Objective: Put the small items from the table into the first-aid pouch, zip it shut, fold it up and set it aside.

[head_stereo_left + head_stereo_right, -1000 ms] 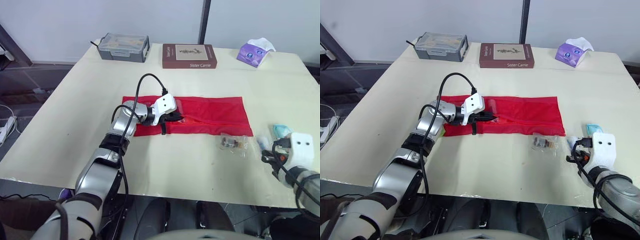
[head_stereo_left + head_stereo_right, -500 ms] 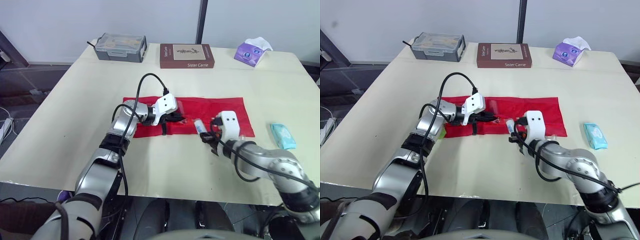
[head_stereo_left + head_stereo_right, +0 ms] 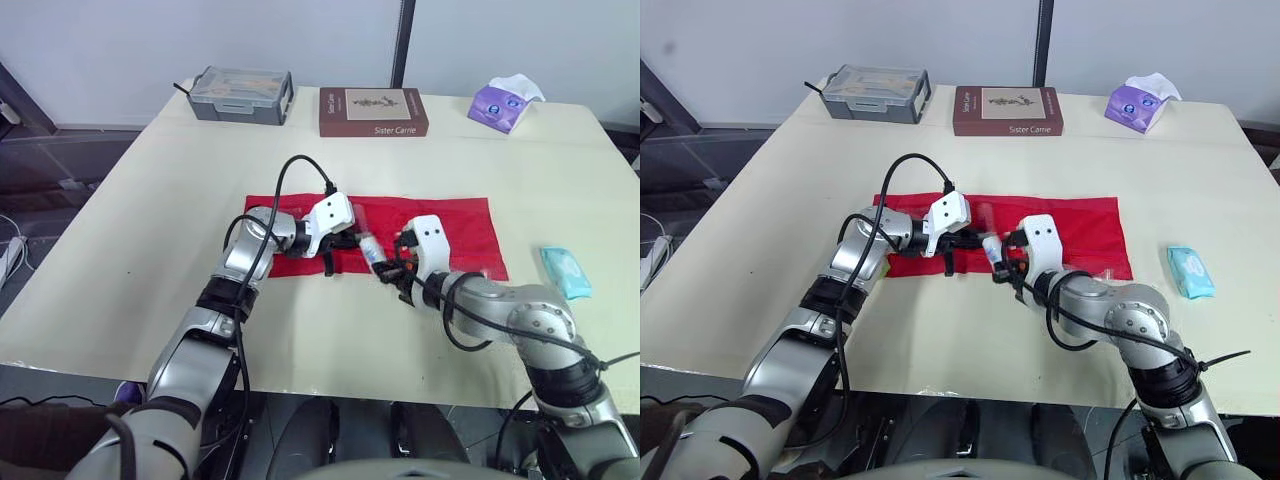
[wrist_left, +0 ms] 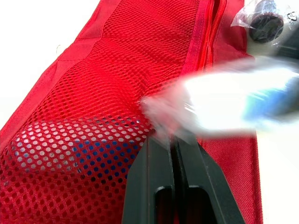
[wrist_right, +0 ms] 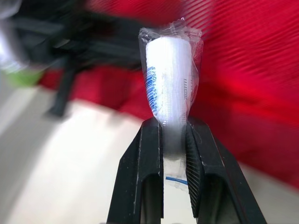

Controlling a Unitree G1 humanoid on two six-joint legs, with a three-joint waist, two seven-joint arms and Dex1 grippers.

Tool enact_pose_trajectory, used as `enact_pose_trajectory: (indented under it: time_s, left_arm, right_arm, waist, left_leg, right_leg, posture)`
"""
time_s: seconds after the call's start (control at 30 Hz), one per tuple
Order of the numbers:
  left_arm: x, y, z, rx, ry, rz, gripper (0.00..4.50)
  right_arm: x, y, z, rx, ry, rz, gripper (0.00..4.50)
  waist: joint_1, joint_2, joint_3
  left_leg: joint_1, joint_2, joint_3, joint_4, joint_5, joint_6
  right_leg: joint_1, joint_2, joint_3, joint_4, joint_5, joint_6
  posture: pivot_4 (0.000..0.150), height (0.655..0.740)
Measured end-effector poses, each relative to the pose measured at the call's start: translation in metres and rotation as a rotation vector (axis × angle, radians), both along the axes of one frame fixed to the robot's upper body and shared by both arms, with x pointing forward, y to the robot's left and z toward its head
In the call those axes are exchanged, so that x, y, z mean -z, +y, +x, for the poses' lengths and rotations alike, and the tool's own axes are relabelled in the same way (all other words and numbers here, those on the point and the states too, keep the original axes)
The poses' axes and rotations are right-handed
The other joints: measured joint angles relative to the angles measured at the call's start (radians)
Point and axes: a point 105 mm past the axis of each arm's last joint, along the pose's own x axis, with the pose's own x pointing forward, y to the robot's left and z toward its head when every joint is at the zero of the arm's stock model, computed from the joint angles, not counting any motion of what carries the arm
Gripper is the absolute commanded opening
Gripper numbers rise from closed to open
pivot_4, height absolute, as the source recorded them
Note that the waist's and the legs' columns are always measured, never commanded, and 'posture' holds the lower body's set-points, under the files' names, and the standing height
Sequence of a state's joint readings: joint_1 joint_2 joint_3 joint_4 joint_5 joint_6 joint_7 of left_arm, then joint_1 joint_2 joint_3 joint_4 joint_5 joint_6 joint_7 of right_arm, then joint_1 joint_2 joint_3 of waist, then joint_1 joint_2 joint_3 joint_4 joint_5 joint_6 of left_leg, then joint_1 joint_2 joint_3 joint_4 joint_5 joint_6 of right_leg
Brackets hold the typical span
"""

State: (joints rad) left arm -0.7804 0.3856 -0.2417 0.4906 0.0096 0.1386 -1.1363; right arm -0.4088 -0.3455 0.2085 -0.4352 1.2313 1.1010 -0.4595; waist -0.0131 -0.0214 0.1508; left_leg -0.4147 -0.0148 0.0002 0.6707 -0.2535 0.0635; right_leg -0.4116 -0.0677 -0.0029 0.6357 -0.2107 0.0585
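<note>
Sitting near the far left corner of the table point(image 3: 140, 210), a grey plastic case point(image 3: 245, 95) lies with its lid shut. Nearer the middle, the left gripper point(image 3: 348, 238) reaches in from the left and is clenched on the first-aid pouch point(image 3: 445, 212). In the left wrist view its two black fingers point(image 4: 149, 186) are pressed together on the edge of the red mesh beside the zip. A blue item point(image 4: 70, 149) shows through the mesh pocket. The pouch lies flat and unfolded at the middle of the table, its long side running left to right. Beyond it, at the far edge, a brown book titled Sister Carrie point(image 3: 373, 111) lies face up. Just to the right of the left gripper, a wrapped bandage roll point(image 3: 370, 248) is held over the near edge of the pouch, tilted toward the held mesh. The right gripper point(image 5: 173, 128) grasps this roll by its lower end, with the white roll and its clear wrap sticking out past the fingertips. A clear packet point(image 4: 266, 21) with a dark round piece inside lies close to the zip line. At the far right corner sits a purple tissue pack point(image 3: 509, 103), and a teal packet point(image 3: 566, 272) lies by the right edge, well apart from the pouch.
</note>
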Motion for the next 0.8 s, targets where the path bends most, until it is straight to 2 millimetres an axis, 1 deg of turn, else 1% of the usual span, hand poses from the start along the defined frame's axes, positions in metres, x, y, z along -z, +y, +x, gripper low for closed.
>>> enact_pose_trajectory:
  time_s: [0.03, 0.13, 0.17, 0.3, 0.43, 0.57, 0.8]
  left_arm:
    - [0.000, 0.000, 0.000, 0.000, 0.000, 0.000, 0.00]
    - [-0.002, -0.003, -0.001, 0.013, -0.004, -0.009, 0.00]
    - [-0.002, -0.003, -0.002, 0.013, -0.004, -0.009, 0.00]
    - [-0.005, -0.003, -0.002, 0.019, -0.013, -0.010, 0.00]
    - [-0.005, -0.005, -0.004, 0.033, -0.011, -0.010, 0.00]
    - [-0.005, -0.005, -0.005, 0.034, -0.013, -0.011, 0.00]
    - [-0.004, -0.007, -0.005, 0.040, -0.011, -0.012, 0.00]
  right_arm:
    - [0.000, 0.000, 0.000, -0.001, 0.001, -0.001, 0.11]
    - [0.016, -0.008, 0.010, 0.066, 0.036, -0.059, 0.11]
    - [0.016, -0.008, 0.011, 0.073, 0.038, -0.059, 0.11]
    - [0.015, -0.009, 0.022, 0.138, 0.029, -0.044, 0.11]
    - [0.006, -0.016, 0.034, 0.249, 0.009, 0.017, 0.11]
    - [0.002, -0.015, 0.032, 0.261, 0.009, 0.066, 0.11]
    - [0.006, -0.020, 0.034, 0.329, 0.013, 0.064, 0.11]
  waist:
    - [0.000, 0.000, 0.000]
    - [0.001, 0.000, 0.000]
    - [0.000, 0.000, 0.000]
    - [0.000, 0.000, 0.000]
    - [0.000, 0.000, 0.000]
    - [-0.001, 0.000, 0.000]
    - [-0.002, 0.001, 0.000]
  left_leg:
    - [0.000, 0.000, 0.000, 0.000, 0.000, 0.000]
    - [0.000, 0.000, 0.000, 0.000, 0.000, 0.000]
    - [0.000, 0.000, 0.000, 0.000, 0.000, 0.000]
    - [0.000, 0.000, 0.000, 0.000, 0.000, 0.000]
    - [0.000, 0.000, 0.000, 0.000, 0.000, 0.000]
    - [0.000, 0.000, 0.000, 0.000, 0.000, 0.000]
    - [0.000, 0.000, 0.000, 0.000, 0.000, 0.000]
  right_leg:
    - [0.000, 0.000, 0.000, 0.000, 0.000, 0.000]
    - [0.000, 0.000, 0.000, 0.000, 0.000, 0.000]
    - [0.000, 0.000, 0.000, 0.000, 0.000, 0.000]
    - [0.000, 0.000, 0.000, 0.001, 0.000, 0.000]
    - [0.000, 0.000, 0.000, 0.000, 0.000, 0.000]
    - [0.000, 0.000, 0.000, 0.001, 0.000, 0.000]
    - [-0.001, 0.000, 0.000, 0.001, 0.000, 0.000]
  posture:
    - [0.150, 0.7400]
    - [0.150, 0.7400]
    - [0.150, 0.7400]
    - [0.150, 0.7400]
    - [0.150, 0.7400]
    - [0.150, 0.7400]
    - [0.150, 0.7400]
